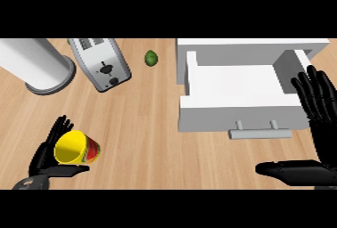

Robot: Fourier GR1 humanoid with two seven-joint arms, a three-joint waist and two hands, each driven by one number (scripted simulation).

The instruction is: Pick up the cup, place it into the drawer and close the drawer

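Observation:
A yellow cup (74, 146) with a red side stands upright at the lower left of the wooden counter. My left hand (46, 156) is around it, fingers behind it and thumb under its rim. The white drawer (237, 109) stands pulled open at the right, its inside bare, with a grey handle (259, 132) on its front. My right hand (320, 116) is open at the right edge, fingers straight up beside the drawer's right wall, thumb stretched out to the left below.
A silver toaster (100, 63) stands at the top left next to a tall white cylinder (36, 66). A small green fruit (151, 58) lies between the toaster and the drawer's cabinet (250, 48).

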